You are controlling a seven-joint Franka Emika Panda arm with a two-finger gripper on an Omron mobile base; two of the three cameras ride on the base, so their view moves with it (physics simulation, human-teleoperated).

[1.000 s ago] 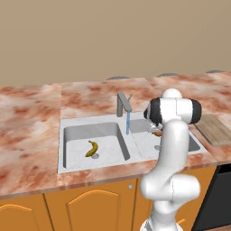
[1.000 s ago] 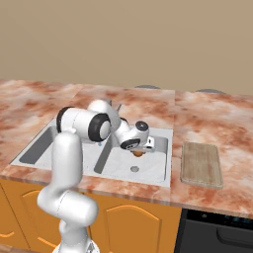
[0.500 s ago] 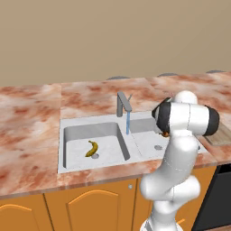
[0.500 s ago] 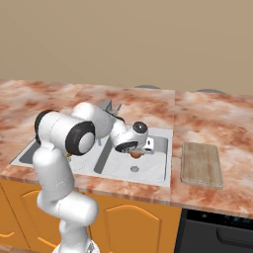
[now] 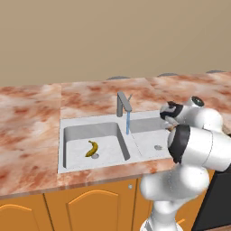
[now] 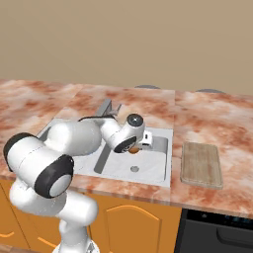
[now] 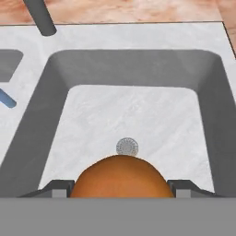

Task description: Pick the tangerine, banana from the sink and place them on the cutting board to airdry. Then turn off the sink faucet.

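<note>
My tool [image 7: 120, 191] is clamped on the small round orange tangerine [image 7: 120, 179]; in the hand view the fruit sits between my two dark fingertips [image 7: 57, 190], one on each side, and fills the space between them. I hold it above the floor of the right basin of the light grey double-basin sink [image 7: 138, 64], and the round metal drain [image 7: 126, 147] shows just past the top of the fruit. In the right base view the tangerine [image 6: 134, 149] peeks out orange under my white hand, over that same basin.

The small curved yellow banana [image 5: 92, 148] with brownish ends lies on the floor of the left basin, just beside that basin's drain, well apart from my tool.

The grey metal faucet [image 5: 122, 103] with a round post stands at the back of the sink, between the two basins. A thin blue stream of water [image 5: 128, 123] falls from its spout.

The flat rectangular light-brown wooden cutting board [image 6: 200, 164] lies on the mottled pink marble table [image 6: 212, 118], just to the right of the sink, and nothing rests on it.
</note>
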